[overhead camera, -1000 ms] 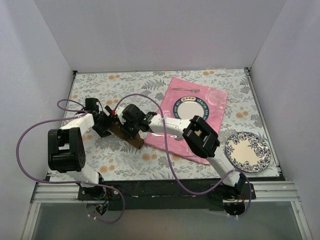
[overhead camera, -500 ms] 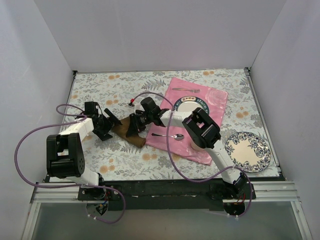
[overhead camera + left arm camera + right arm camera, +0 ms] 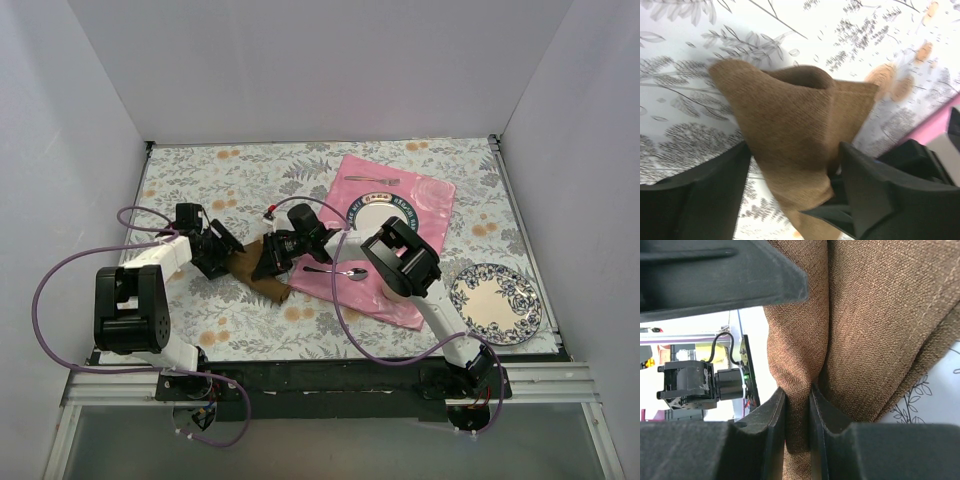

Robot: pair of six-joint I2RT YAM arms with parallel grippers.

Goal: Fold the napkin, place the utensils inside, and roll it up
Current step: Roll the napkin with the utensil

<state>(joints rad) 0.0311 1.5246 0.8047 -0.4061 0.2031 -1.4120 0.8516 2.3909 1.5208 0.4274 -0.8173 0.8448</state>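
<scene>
Napkin (image 3: 790, 115) of coarse brown weave, cone-shaped fold pinched in right end effector (image 3: 797, 400), left end effector (image 3: 795, 150) spread.

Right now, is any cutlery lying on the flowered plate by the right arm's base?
No, the spoon and the fork both lie on the pink cloth, apart from the flowered plate.

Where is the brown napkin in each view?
Top external: the napkin lies left of centre, by the pink mat's left edge.
Left wrist: the napkin fills the middle, bunched and raised.
Right wrist: the napkin fills the upper right, narrowing to a fold at bottom centre.
Shared landmark: the floral tablecloth beneath it.
</scene>
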